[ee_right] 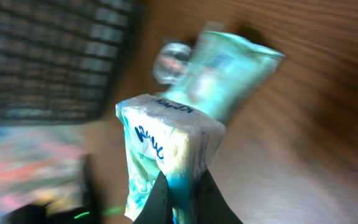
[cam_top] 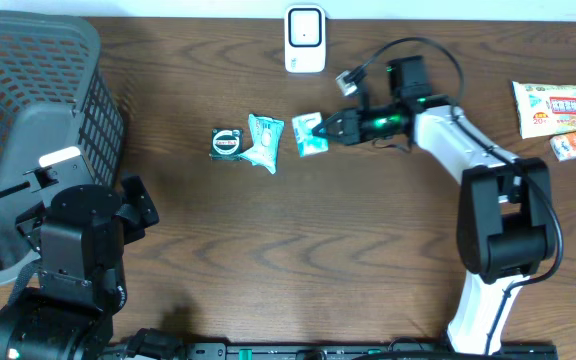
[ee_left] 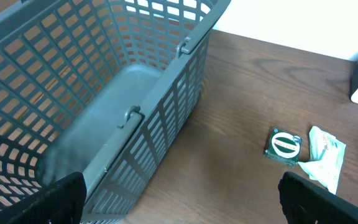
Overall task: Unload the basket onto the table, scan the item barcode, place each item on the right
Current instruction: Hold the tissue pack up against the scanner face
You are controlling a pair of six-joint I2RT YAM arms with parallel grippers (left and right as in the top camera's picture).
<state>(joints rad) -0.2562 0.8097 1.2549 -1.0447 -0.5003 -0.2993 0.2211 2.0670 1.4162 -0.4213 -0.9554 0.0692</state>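
Arms apart, right gripper (cam_top: 324, 129) extended inward pinching tissue pack (cam_top: 306, 138), left gripper (ee_left: 188, 202) jaws spread.

Setting: mock shop checkout, robot-operated. Evidence: grey plastic shopping basket (cam_top: 98, 110), upper left; white barcode scanner (cam_top: 306, 40), top centre; packaged snacks (cam_top: 560, 106), upper right; small wrapped goods (cam_top: 265, 142), centre; dark wood-grain tabletop (cam_top: 298, 250); robot arms (cam_top: 498, 220), lower left and right.

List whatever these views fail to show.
- Right wrist: any barcode on the teal pack is lost in motion blur; overhead, the pack is too small to read.
- Left wrist: the left gripper's fingers run off the bottom edge.
- Overhead: the basket is cut by the left edge.
- Overhead: the snack bag print is too small.
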